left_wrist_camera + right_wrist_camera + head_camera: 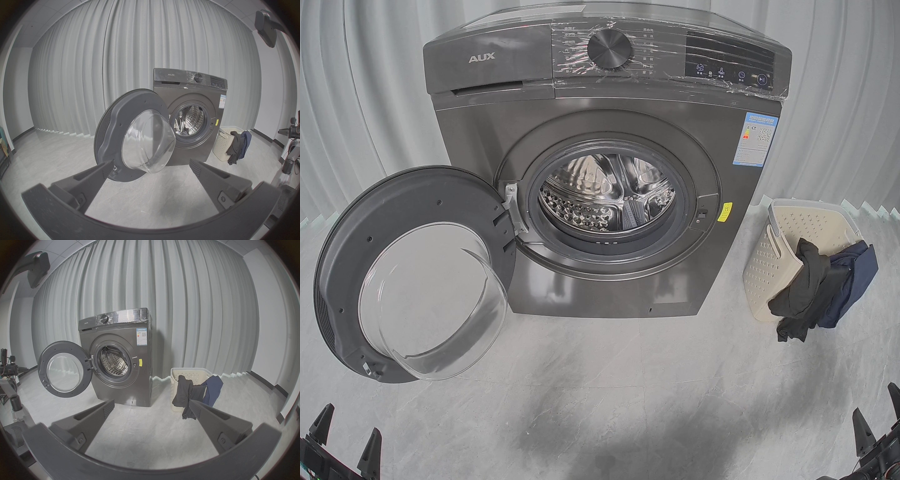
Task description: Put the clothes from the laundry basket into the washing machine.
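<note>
A grey washing machine (600,187) stands ahead with its round door (412,275) swung open to the left and its steel drum (606,190) showing no clothes. To its right sits a cream laundry basket (781,250); a black garment (806,287) and a navy garment (856,275) hang over its front rim. My left gripper (344,440) is low at the left, open and holding nothing. My right gripper (878,419) is low at the right, open, well short of the basket. The left wrist view takes in the machine (190,115) and basket (223,143); the right wrist view shows the basket (190,377) and clothes (187,393).
Pale marbled floor (625,387) stretches between me and the machine. White pleated curtains (356,94) hang behind the machine. The open door juts out over the floor at the left. A stand with equipment (292,147) is off to one side of the room.
</note>
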Available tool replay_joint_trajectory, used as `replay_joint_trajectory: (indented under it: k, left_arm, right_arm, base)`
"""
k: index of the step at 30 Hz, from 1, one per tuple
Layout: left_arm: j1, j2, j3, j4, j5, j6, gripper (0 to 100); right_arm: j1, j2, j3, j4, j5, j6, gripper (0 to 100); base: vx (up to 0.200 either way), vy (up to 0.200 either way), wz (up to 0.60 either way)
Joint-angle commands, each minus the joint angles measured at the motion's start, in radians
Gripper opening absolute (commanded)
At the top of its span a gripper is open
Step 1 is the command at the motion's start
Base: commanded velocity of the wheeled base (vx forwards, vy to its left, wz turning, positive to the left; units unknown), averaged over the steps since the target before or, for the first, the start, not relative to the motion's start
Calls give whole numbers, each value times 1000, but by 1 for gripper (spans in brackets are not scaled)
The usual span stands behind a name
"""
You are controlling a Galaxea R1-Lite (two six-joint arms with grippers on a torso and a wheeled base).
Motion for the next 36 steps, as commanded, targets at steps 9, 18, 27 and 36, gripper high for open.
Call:
replay_joint_trajectory:
  k: [9,18,27,36]
  left_arm:
    - [0,-18,18,1,-1,-1,100]
    - [0,-18,18,-1,-1,-1,100]
    - [0,-18,16,-1,-1,-1,100]
    - [0,-18,18,-1,0,-4,100]
  right_arm:
    - [1,-11,18,0,1,1,100]
    - [1,-11,18,0,1,1,100]
    - [1,-11,18,0,1,1,100]
    - [1,-11,18,0,1,1,100]
  base:
    - [0,-200,0]
    - [0,-111,0]
    - [22,0,0]
    - [200,0,0]
